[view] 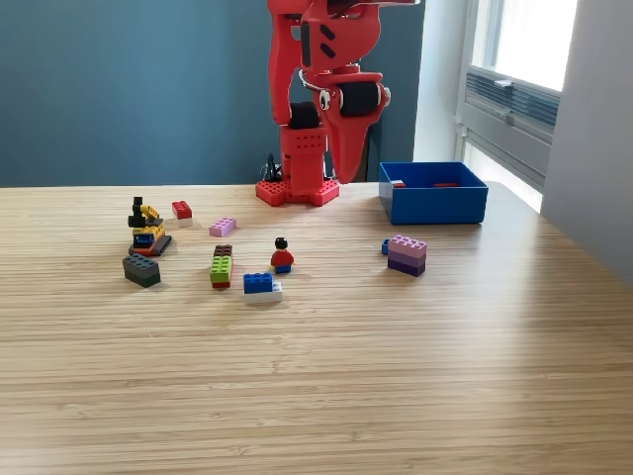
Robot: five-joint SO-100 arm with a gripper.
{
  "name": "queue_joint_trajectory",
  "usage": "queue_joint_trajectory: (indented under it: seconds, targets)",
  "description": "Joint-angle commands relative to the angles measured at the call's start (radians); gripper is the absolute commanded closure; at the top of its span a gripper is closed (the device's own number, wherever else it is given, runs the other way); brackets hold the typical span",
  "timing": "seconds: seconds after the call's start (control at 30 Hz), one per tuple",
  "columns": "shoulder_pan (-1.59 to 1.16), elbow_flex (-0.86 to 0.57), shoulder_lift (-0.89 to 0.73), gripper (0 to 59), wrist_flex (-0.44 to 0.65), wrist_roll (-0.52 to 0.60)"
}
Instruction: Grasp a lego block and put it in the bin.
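The wooden table (pixel 326 396) carries everything, and the red arm (pixel 321 99) stands folded at its far edge, its gripper (pixel 348 158) pointing down just beside the bin (pixel 432 201); the jaws look closed or nearly so with nothing between them, though I cannot tell for certain. The bin sits to the exterior view's right of the arm's base, and red pieces (pixel 445 184) show inside it, so some of the work seems done. Much remains: nearest the bin lies a purple stack (pixel 406 254); farther from the bin are a small figure (pixel 282 256), a blue-and-white block (pixel 261 286), a green stack (pixel 221 268), a pink brick (pixel 223 227), a red brick (pixel 182 210), a grey brick (pixel 141 270) and a yellow-and-black model (pixel 147 228).
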Motion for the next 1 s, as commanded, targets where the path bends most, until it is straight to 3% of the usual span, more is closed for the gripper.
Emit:
queue_joint_trajectory:
  seconds: [0.03,0.63,1.0]
  targets:
    - [0.040,-0.003,0.009,58.5,-0.014,-0.015]
    - [0.426,-0.046,0.009,58.6,-0.141,-0.255]
    - [0.618,-0.072,0.009,58.6,-0.190,-0.285]
